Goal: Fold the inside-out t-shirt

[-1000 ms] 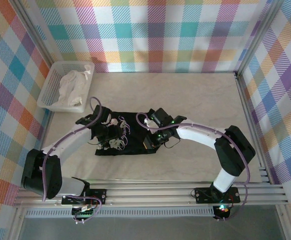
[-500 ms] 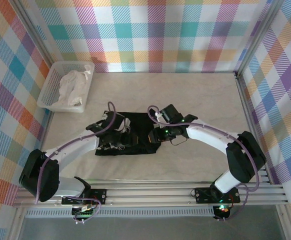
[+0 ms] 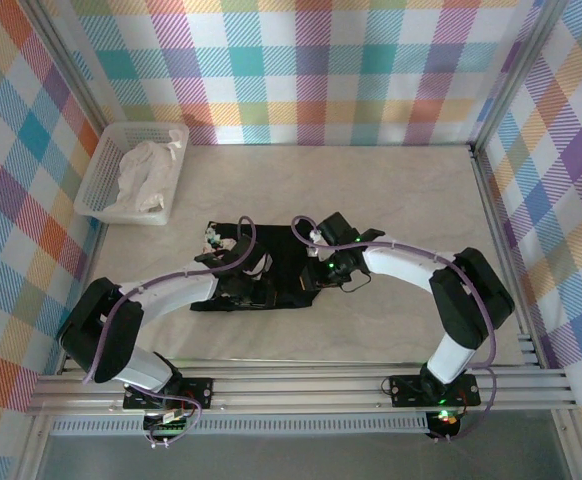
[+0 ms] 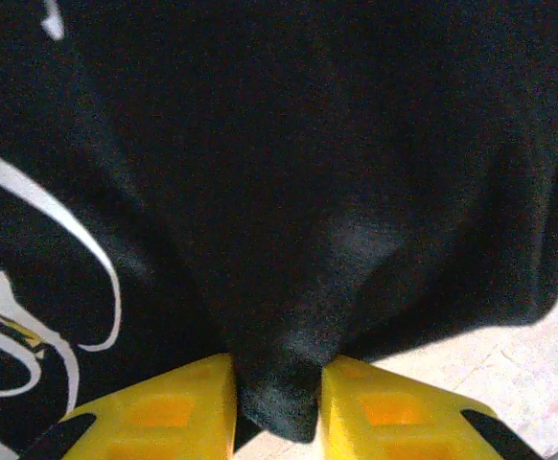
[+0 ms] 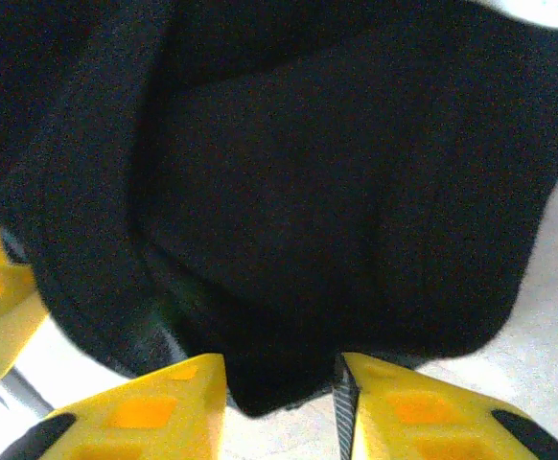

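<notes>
Left claw (image 4: 277, 407) is nipped narrow on a fold of the black t-shirt (image 4: 337, 144), which spreads out ahead of its fingers. Right claw (image 5: 281, 388), close by, pinches another of its 2 gathered folds.

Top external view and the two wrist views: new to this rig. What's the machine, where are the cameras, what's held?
A white left robot arm and right robot arm stand at a pale table's near edge; the top camera looks down on them. The other two come from wrist cameras. On the table lie a black fabric t-shirt with white lettering and a white plastic basket holding white cloth. The left end effector and the right end effector each pinch a fold of the t-shirt.
</notes>
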